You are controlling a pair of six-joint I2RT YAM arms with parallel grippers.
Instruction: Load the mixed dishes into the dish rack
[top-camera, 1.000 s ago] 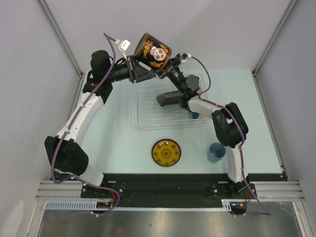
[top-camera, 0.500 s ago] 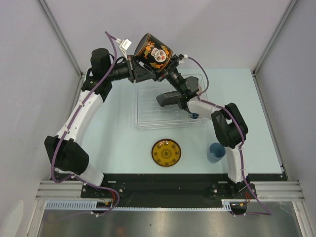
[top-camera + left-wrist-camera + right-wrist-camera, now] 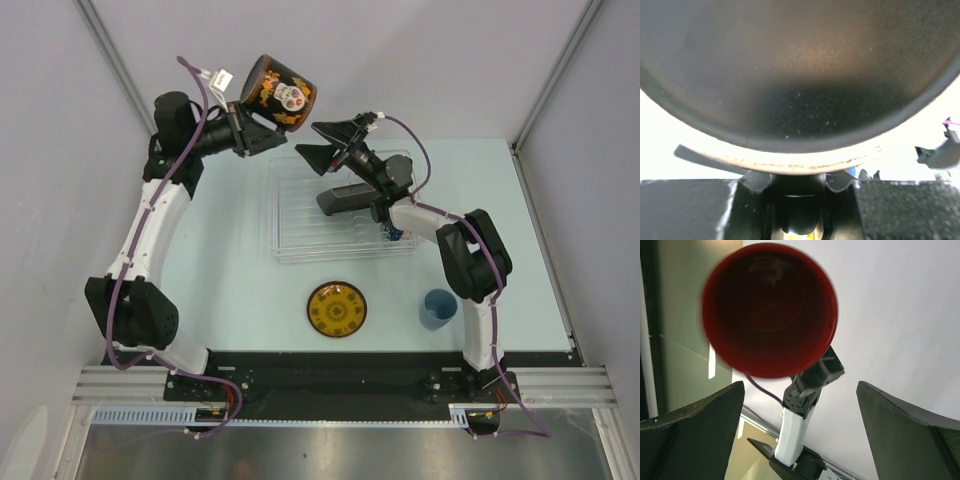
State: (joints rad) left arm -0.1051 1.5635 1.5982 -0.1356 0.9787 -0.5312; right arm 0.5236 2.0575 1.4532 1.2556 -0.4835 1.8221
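Observation:
The dark cup (image 3: 280, 92), painted with skulls and flowers, hangs tilted in the air beyond the rack's far left corner. My left gripper (image 3: 246, 120) is shut on it at its handle side. In the left wrist view the cup's dark bottom (image 3: 800, 75) fills the top, with the gripper (image 3: 800, 192) clamped on a dark part under it. My right gripper (image 3: 320, 143) stands wide open just right of the cup, apart from it. Its wrist view looks into the cup's red inside (image 3: 770, 310), with nothing between the jaws of the gripper (image 3: 800, 390). The clear dish rack (image 3: 300, 225) holds a black square plate (image 3: 345, 198).
A yellow-brown saucer (image 3: 337, 309) lies on the table in front of the rack. A light blue cup (image 3: 437, 309) stands to its right, near the right arm's base. A bit of blue patterned bowl (image 3: 396, 235) shows at the rack's near right corner, under the right arm.
My right gripper has let go of the dark cup and opened wide. The left arm has swung the cup to the left, away from the right fingers.

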